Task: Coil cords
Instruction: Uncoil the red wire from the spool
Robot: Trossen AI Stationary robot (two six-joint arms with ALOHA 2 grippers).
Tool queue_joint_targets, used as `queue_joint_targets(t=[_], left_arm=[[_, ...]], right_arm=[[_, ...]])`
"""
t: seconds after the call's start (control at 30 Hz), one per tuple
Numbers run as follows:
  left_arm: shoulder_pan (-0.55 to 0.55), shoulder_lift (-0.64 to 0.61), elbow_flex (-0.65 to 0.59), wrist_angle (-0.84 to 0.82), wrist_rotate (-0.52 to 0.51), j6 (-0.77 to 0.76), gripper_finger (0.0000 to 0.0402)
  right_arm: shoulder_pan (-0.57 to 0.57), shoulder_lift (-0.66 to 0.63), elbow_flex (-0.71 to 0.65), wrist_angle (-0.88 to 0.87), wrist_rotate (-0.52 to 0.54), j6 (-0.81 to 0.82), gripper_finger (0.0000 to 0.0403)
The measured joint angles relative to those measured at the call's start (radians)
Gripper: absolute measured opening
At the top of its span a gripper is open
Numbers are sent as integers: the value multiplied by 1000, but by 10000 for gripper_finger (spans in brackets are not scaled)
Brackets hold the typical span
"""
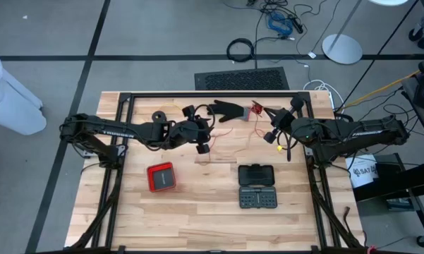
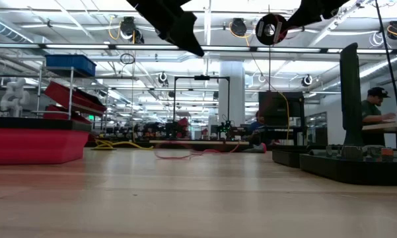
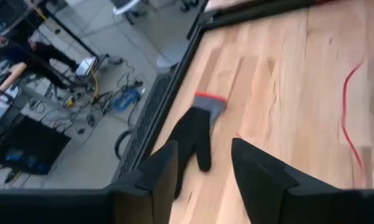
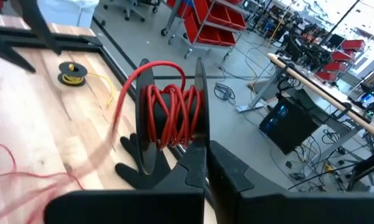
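A black spool (image 4: 171,115) wound with red cord is raised above the table just right of its middle, over a black glove with a red cuff (image 1: 229,111). My right gripper (image 4: 202,146) is shut on it; in the low view the spool (image 2: 271,28) hangs high. The cord's loose tail (image 4: 6,168) lies on the wood. My left gripper (image 3: 202,168) hovers open near the table's middle (image 1: 201,141), with nothing between its fingers. It points toward the glove (image 3: 196,134), with a stretch of red cord (image 3: 351,118) beside it. A second spool with yellow cord (image 4: 71,73) stands on the table. My right gripper pinches the rim of one black flange (image 4: 198,134) of the spool between its two fingers, coming in roughly level from the table's right. The spool is lifted clear of the table, its flanges upright. A loop of red cord (image 4: 121,106) runs off it down toward the wood.
A red case (image 1: 161,176) and an open black tool case (image 1: 257,185) lie toward the near side. A small dark spool and a black glove sit by the far frame (image 1: 212,95). Bare wood lies between the two cases.
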Motion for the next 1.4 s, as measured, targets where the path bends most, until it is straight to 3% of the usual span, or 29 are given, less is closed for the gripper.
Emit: queue_joint_targets(t=[0.17, 0.3, 0.67, 1.1, 1.4], left_arm=[[0, 1, 0, 213, 228, -7, 177], [-1, 30, 0, 396, 342, -10, 178], [20, 171, -1, 558, 369, -79, 178], [56, 175, -1, 666, 555, -197, 178], [56, 175, -1, 673, 576, -220, 178]], right_arm=[[0, 36, 0, 25, -1, 11, 0], [0, 84, 0, 106, -5, -34, 0], [35, 152, 0, 308, -51, -166, 0], [39, 150, 0, 337, -55, -170, 0], [39, 206, 0, 426, -85, -172, 0]])
